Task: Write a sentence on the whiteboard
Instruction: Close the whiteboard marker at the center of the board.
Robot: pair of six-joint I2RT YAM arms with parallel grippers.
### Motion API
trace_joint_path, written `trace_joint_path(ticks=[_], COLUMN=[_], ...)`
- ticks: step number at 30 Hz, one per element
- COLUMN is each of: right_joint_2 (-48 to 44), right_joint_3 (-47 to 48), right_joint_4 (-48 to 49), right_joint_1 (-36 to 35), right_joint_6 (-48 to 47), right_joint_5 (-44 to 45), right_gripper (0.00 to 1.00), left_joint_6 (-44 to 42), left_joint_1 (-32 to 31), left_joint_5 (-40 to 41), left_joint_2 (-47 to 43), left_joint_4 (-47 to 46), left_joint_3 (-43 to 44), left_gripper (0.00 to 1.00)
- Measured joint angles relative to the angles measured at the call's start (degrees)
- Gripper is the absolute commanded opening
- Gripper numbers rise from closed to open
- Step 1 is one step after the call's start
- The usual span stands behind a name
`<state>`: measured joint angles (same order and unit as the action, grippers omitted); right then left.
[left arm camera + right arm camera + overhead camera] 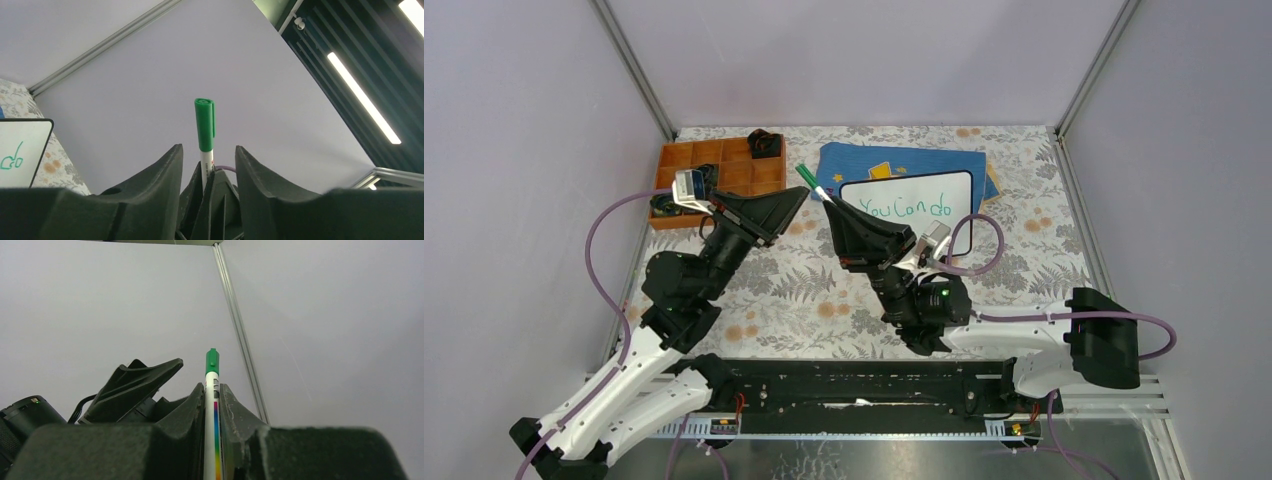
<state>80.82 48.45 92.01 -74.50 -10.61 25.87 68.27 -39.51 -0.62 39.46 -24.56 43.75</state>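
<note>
The whiteboard (954,195) lies on a blue cloth at the back, with green words "You can do" (906,208) in one line; its lower edge is hidden behind my right arm. It also shows in the left wrist view (20,145). My right gripper (831,207) is shut on a white marker (811,181), green cap end up, held in the air left of the board. The marker also shows in the right wrist view (212,385) between the shut fingers. My left gripper (798,196) is open and empty, facing the marker (205,130) just left of it.
An orange compartment tray (686,157) with black items stands at the back left. The blue cloth with yellow print (894,160) lies under the board. Grey walls close in the back and both sides of the floral table.
</note>
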Motion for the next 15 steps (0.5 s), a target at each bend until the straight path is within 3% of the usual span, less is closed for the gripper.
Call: trace_joint_path(ticks=[2,5,10,15], right_joint_2=[-0.09,-0.55,-2.62,-4.87], right_joint_3=[-0.02,-0.50,-2.16,-2.95], right_joint_4=[0.00,-0.09,-1.62,-3.98], right_joint_1=[0.00,0.00,0.00,0.00], right_joint_6=[0.00,0.09,1.16,3.04], right_joint_5=[-0.02,-0.09,-1.33,-3.72], right_gripper=[0.00,0.00,0.00,0.00], left_joint_6=[-0.33,-1.05,-2.64,-4.90], left_joint_1=[0.00,0.00,0.00,0.00], left_joint_5=[-0.04,-0.02,0.02,0.02], left_joint_2=[0.00,-0.02,-0.13,0.39], left_joint_4=[0.17,0.46,1.44,1.86], left_joint_3=[0.00,0.00,0.83,3.72], left_gripper=[0.73,0.88,0.91,0.85])
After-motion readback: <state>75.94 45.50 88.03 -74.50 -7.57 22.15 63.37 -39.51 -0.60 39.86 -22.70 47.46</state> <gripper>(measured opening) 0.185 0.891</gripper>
